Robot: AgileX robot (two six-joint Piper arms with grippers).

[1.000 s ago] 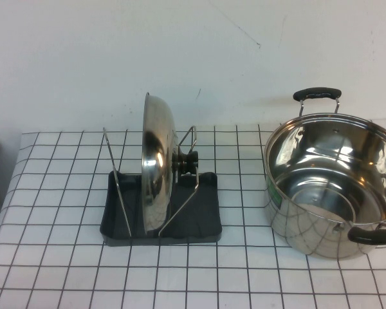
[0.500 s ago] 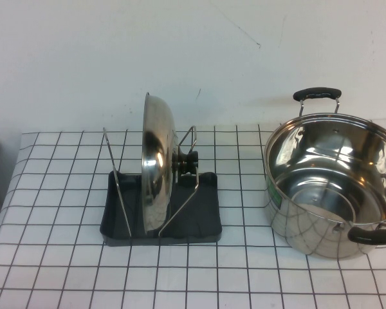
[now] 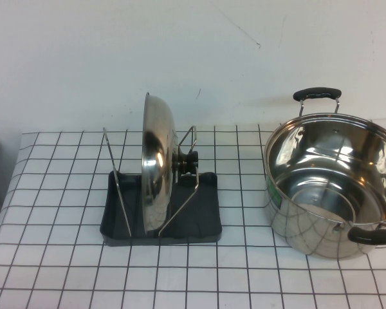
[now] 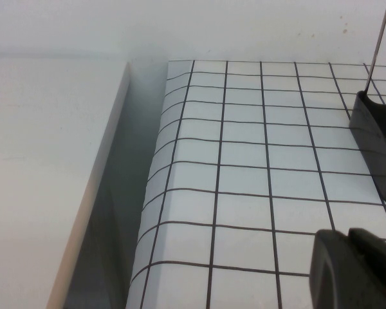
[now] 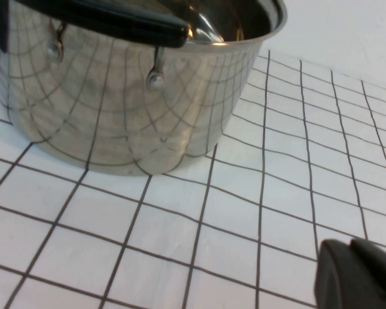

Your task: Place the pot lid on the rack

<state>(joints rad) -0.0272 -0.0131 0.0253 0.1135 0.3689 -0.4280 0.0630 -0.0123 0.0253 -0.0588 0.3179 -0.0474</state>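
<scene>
Off the table's edges, left gripper (image 4: 355, 270) and right gripper (image 5: 360, 277) sit closed, holding nothing.

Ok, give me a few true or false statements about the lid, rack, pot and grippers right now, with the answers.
1. The lid stands on edge in the rack. True.
2. The pot sits left of the rack. False: it sits to its right.
3. The pot is covered. False: it is open.
4. The left gripper holds the lid. False: it is shut, empty, near the table's left edge.
5. The right gripper is shut beside the pot. True.
</scene>
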